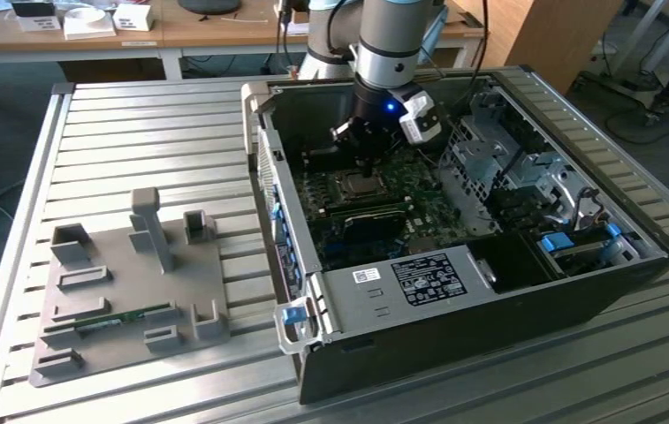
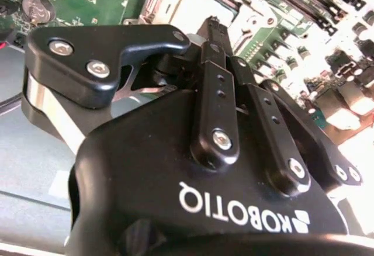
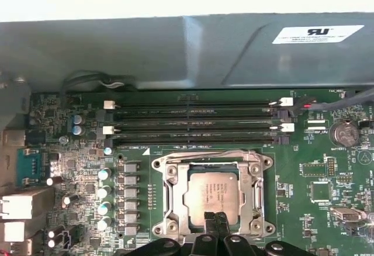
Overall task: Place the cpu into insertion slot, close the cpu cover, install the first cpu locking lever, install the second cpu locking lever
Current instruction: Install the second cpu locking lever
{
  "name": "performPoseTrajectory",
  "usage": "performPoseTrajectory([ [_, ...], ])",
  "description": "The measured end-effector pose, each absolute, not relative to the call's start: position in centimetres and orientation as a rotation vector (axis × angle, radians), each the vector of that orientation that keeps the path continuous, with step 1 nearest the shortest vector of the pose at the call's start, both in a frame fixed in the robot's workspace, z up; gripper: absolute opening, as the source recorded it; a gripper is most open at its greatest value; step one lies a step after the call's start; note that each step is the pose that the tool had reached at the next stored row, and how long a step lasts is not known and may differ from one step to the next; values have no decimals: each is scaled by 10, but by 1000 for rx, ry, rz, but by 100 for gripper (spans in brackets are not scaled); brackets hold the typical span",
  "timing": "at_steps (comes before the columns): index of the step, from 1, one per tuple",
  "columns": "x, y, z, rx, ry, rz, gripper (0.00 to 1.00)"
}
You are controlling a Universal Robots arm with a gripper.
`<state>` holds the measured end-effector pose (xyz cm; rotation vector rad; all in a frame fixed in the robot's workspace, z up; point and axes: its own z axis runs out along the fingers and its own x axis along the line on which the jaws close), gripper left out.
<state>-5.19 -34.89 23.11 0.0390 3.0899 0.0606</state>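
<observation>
Claw sits low inside the open computer case, its tips drawn together to a narrow point at the near edge of the chip. Nothing is visibly held between them; they read as closed on nothing, touching or just above the chip's edge.

Chip lies flat in the socket on the green board, metal top up, edges square to the socket rim. It is square, so no real long axis; its printed face runs parallel to the memory slots beside it.

Cover frame appears down around the chip, the chip showing through its window. Whether the wire levers along the socket sides are latched cannot be told.

Handling, as judged: the chip is light, rigid and smooth on top, with a delicate underside and socket contacts; best taken by opposite edges, kept level. Cover is thin sheet metal, stiff but bendable; push near its free edge.

Grey fixture tray rests on the slatted tabletop, well apart from the case.
</observation>
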Motion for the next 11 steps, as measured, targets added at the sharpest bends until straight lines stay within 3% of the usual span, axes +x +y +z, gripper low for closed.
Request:
performPoseTrajectory([
  [11,-50,-349,231,27,3090,60,11],
])
